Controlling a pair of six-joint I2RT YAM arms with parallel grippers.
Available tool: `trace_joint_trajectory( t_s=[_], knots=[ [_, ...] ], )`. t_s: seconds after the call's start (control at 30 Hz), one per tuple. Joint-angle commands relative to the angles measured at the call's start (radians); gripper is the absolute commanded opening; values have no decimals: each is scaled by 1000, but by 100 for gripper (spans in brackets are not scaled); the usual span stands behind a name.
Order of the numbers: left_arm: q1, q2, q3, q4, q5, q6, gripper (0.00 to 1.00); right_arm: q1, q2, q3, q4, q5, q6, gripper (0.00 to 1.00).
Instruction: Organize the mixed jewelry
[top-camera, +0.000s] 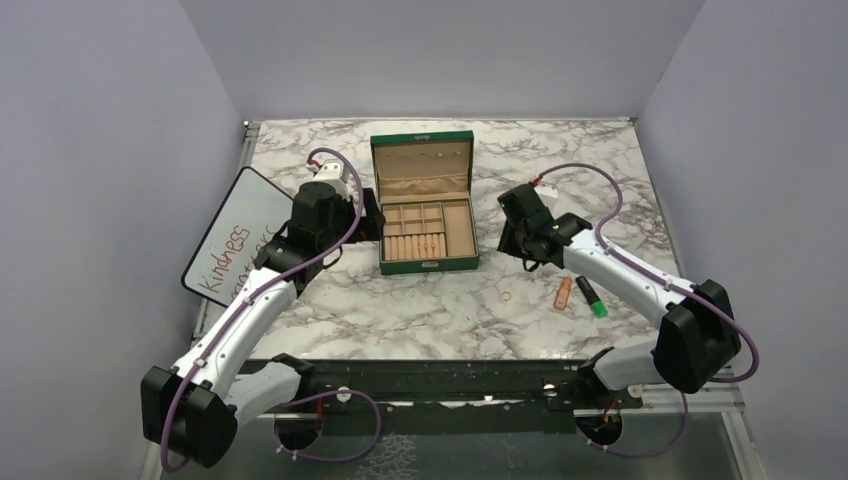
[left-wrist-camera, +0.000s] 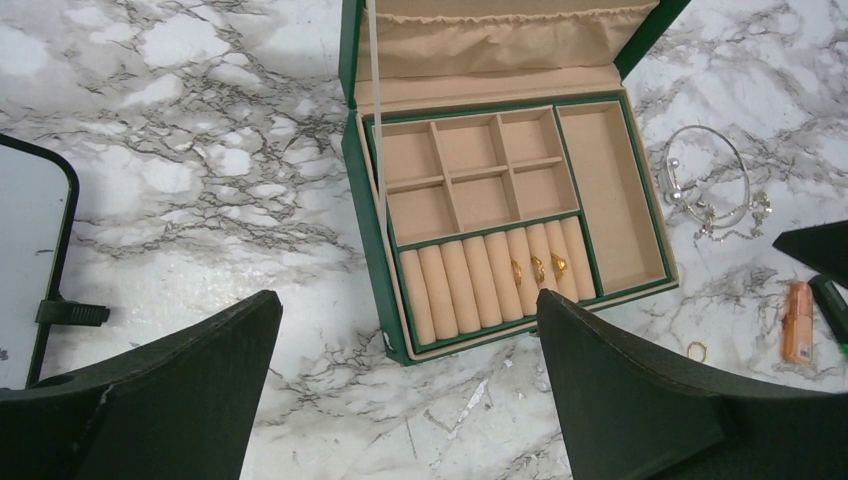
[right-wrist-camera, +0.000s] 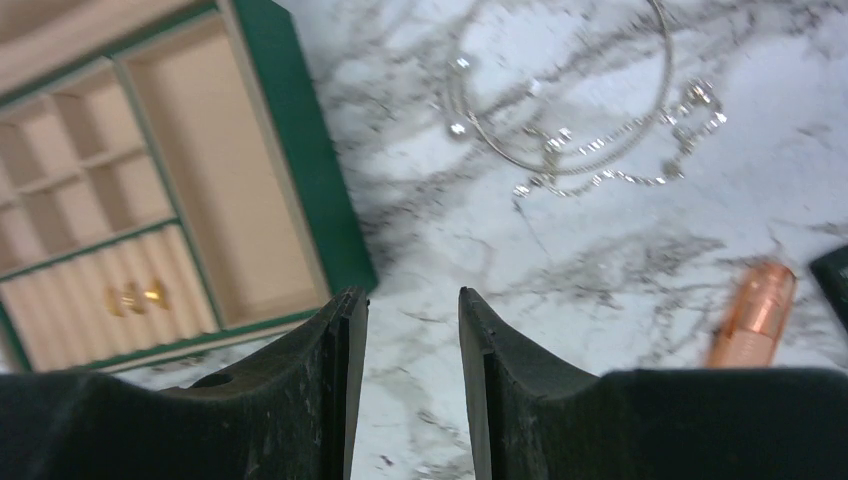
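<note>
Top external view: an open green box (top-camera: 424, 205) sits at the middle of the marble surface (top-camera: 400, 310), its lid standing up at the 12 o'clock side. The left arm reaches in from 9 o'clock of the box and the right arm from 3 o'clock. In the left wrist view the left end effector (left-wrist-camera: 407, 300) is spread wide above the near edge of the box, with nothing between its fingers. Three gold rings (left-wrist-camera: 538, 268) are tucked side by side in the padded roll row at the 6 o'clock side of the box, toward the right end of that row. The square cells and the long side compartment hold nothing. A loose gold ring (top-camera: 506, 296) lies on the surface at about 5 o'clock from the box, near an orange marker (top-camera: 563, 291), with a black-and-green highlighter (top-camera: 591, 298) just beside the marker on its 3 o'clock side. A thin wire bracelet loop (right-wrist-camera: 548, 162) with small beads and a fine chain lies on the surface at 3 o'clock of the box, apart from it. In the right wrist view the right end effector (right-wrist-camera: 410, 295) shows only a narrow gap and holds nothing; it hangs over bare marble just off the box's corner, the loop at its 1 o'clock. A whiteboard (top-camera: 235, 235) with red writing lies at 9 o'clock, partly under the left arm.
</note>
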Motion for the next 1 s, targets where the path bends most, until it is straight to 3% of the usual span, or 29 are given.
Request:
trace_joint_trajectory(
  t_s=[0.0,0.27,0.97],
  knots=[
    [5,4,-11,35,33,14,99,-18,-26,-94,-56,-67,-45,46],
    [5,27,-16,53,92,6,99,-36,94,-151,-36,-207,-132,42],
    [6,48,-13,45,91,2,99,-37,237,-131,-46,-169,-122,36]
  ],
)
